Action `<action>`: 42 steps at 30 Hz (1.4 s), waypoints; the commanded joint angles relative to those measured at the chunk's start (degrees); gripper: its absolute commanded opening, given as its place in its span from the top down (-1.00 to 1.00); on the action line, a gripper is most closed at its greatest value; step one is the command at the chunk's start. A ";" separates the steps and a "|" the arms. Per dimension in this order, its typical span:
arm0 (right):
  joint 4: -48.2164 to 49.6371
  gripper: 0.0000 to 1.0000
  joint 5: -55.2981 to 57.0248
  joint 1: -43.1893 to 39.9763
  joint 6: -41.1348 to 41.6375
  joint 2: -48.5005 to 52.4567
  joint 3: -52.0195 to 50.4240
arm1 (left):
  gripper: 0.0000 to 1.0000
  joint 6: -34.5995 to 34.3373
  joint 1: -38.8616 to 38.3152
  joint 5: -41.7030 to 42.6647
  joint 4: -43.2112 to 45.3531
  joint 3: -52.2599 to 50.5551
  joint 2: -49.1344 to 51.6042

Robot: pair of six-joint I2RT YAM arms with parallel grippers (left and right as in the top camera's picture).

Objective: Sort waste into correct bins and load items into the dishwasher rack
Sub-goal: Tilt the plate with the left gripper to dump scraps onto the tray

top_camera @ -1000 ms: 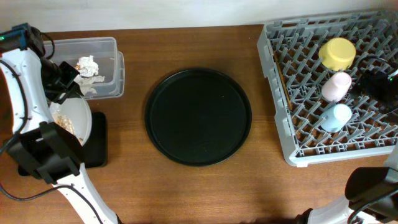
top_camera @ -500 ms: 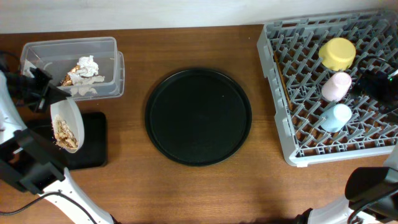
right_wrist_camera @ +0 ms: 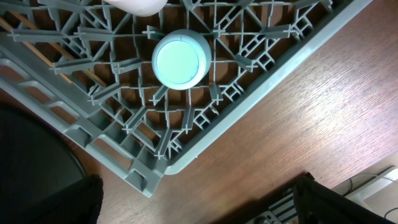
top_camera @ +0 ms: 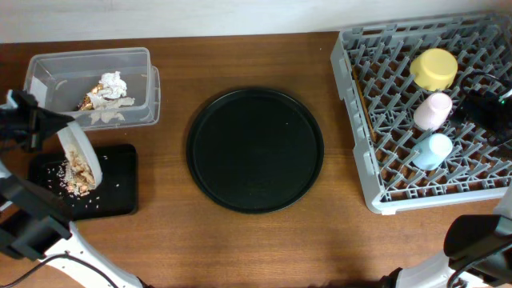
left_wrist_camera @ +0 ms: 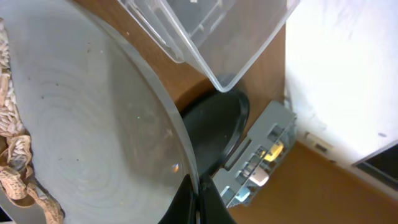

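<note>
Pinched tight on the far-left rim of the pale grey plate [top_camera: 77, 142], that's the left gripper [top_camera: 32, 128], way over at the left edge of the table. The plate is tipped steeply, low edge hanging over the shallow black rectangular tray [top_camera: 120, 172]. Beige-brown food scraps [top_camera: 78, 171] are bunched on the low side of the plate, and loose crumbs [top_camera: 52, 172] dot the left half of that tray. From the left wrist view the plate face [left_wrist_camera: 93, 143] fills much of the left half of the shot, with scraps [left_wrist_camera: 9, 155] along its left edge.

Just past the tray's far edge sits the clear plastic tub [top_camera: 48, 64], with the crumpled white napkin [top_camera: 114, 82] and gold-brown wrapper [top_camera: 90, 102] inside.

Right of the tray is a strip of bare wood, then the big round black tray [top_camera: 254, 150], then another narrow strip before the dishwasher rack [top_camera: 376, 160].

The right gripper [right_wrist_camera: 196, 202] has its jaws spread wide with nothing between them, hovering above the rack's near corner, right by the upside-down light-blue cup [right_wrist_camera: 180, 59]. Pink cup [top_camera: 432, 110] and yellow bowl [top_camera: 434, 69] line up beyond it. The rack's right side runs out of the overhead view.
</note>
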 commanded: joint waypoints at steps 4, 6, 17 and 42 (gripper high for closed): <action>0.02 -0.97 0.66 -0.11 0.50 -0.24 -0.17 | 0.98 1.51 5.33 4.44 0.22 -6.16 -0.94; 0.04 -0.97 0.66 -0.11 0.50 -0.24 -0.17 | 0.98 4.26 6.34 10.62 -0.39 -8.35 -0.94; 0.02 -0.97 0.66 -0.11 0.48 -0.24 -0.17 | 0.98 13.25 7.32 23.32 -0.07 -10.64 -1.55; 0.04 -0.97 0.66 -0.11 0.48 -0.24 -0.17 | 0.98 8.00 7.89 21.97 -0.37 -12.37 -7.41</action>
